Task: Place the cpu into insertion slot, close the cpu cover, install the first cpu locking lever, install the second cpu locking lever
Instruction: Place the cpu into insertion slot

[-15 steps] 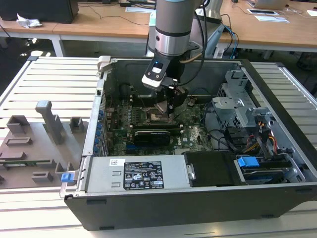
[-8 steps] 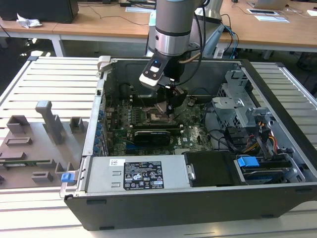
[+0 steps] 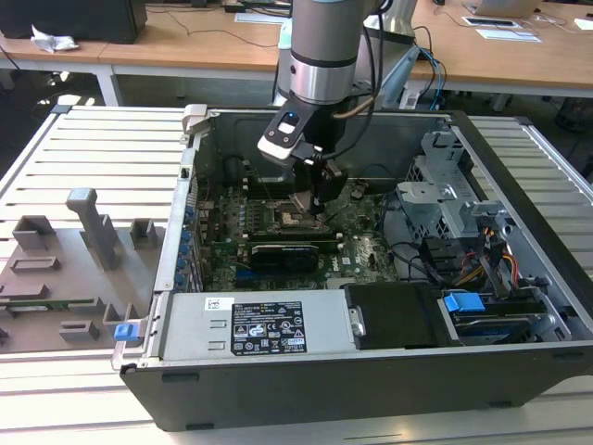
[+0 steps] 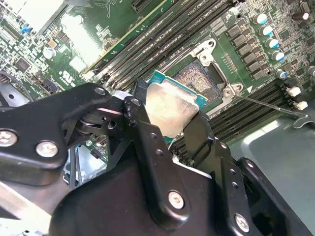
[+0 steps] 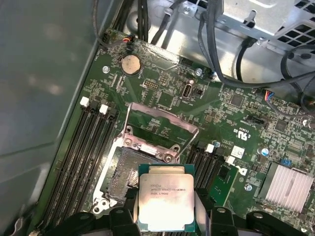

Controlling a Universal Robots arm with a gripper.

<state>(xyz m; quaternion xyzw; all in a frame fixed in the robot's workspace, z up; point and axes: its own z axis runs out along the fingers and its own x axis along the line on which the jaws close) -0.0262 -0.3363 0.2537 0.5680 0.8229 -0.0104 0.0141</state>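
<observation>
My gripper point(image 4: 170, 118) is shut on the cpu point(image 4: 172, 105), a square chip with its silvery top facing the cameras point(image 5: 165, 196), and holds it by two opposite edges. The chip hangs tilted just above and partly beside the insertion slot point(image 5: 123, 169), whose contact field lies bare point(image 4: 197, 81). To the right of the socket, the cpu cover point(image 5: 165, 117) stands flipped open. A thin locking lever point(image 4: 268, 104) sticks out sideways from the socket, unlatched. In the exterior view, the gripper point(image 3: 310, 199) reaches down into the open computer case over the motherboard's middle.
Memory slots point(image 5: 88, 147) flank the socket on both sides. A black card point(image 3: 292, 250) lies in front of the socket. Cables point(image 5: 216, 44) and a drive cage point(image 3: 445, 199) crowd one side. A power supply point(image 3: 259, 329) sits in front. A grey fixture tray point(image 3: 65, 269) is outside the case.
</observation>
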